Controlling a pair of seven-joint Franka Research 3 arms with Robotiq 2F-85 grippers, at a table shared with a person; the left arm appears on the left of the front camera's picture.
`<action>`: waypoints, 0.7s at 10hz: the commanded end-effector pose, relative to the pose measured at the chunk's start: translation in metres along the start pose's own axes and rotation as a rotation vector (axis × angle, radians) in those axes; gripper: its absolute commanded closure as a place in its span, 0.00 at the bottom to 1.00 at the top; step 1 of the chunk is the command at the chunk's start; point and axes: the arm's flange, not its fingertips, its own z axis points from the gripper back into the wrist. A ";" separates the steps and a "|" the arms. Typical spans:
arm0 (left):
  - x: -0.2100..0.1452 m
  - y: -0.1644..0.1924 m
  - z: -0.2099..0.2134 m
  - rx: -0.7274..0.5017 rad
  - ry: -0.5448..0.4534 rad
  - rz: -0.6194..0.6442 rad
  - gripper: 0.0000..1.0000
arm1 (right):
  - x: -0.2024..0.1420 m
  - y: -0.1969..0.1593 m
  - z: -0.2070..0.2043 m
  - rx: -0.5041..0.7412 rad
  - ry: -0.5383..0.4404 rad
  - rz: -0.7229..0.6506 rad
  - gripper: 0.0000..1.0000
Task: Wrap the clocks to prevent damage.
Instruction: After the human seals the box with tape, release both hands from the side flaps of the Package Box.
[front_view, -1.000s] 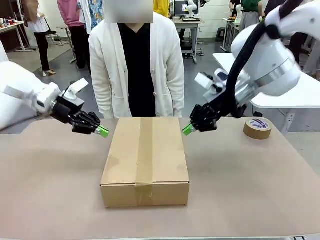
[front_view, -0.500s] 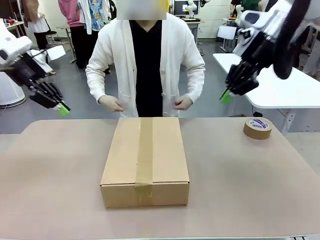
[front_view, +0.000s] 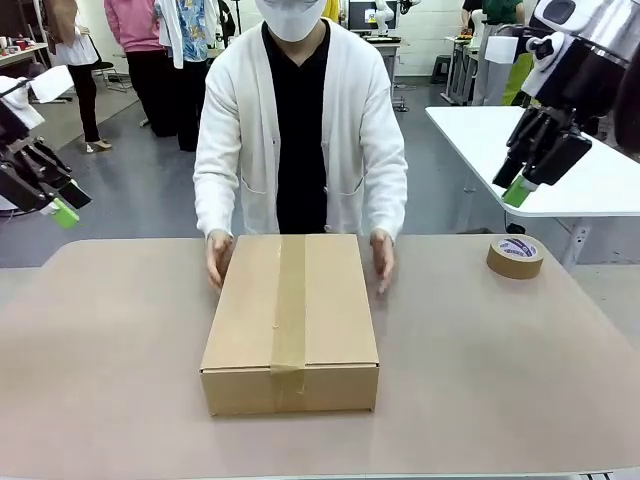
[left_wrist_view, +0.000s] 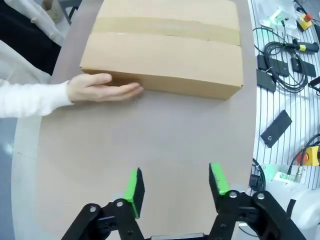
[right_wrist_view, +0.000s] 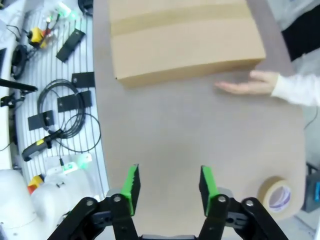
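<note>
The sealed cardboard box (front_view: 291, 320), a tape strip running along its top, sits at the table's (front_view: 110, 380) middle, flaps shut so its contents are hidden; the person's hands (front_view: 218, 257) press flat against its two sides at the far end. A tape roll (front_view: 515, 256) lies near the table's far right edge. The left gripper (left_wrist_view: 176, 184) and right gripper (right_wrist_view: 168, 184) hang raised off the table's left and right sides, jaws wide and empty, their arms cut off by the frame.

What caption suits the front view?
Person's hands flank the taped cardboard box; both open grippers, left and right, hang raised beside the table.
</note>
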 end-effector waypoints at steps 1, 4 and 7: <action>-0.001 -0.008 -0.003 0.011 0.015 0.009 0.00 | -0.001 0.017 0.002 0.003 0.022 -0.016 0.00; -0.001 -0.012 -0.002 0.011 0.019 0.012 0.03 | -0.008 0.026 0.006 0.010 0.026 -0.016 0.06; -0.001 -0.016 0.000 0.020 0.023 -0.007 0.00 | -0.009 0.027 0.006 0.023 0.038 -0.018 0.00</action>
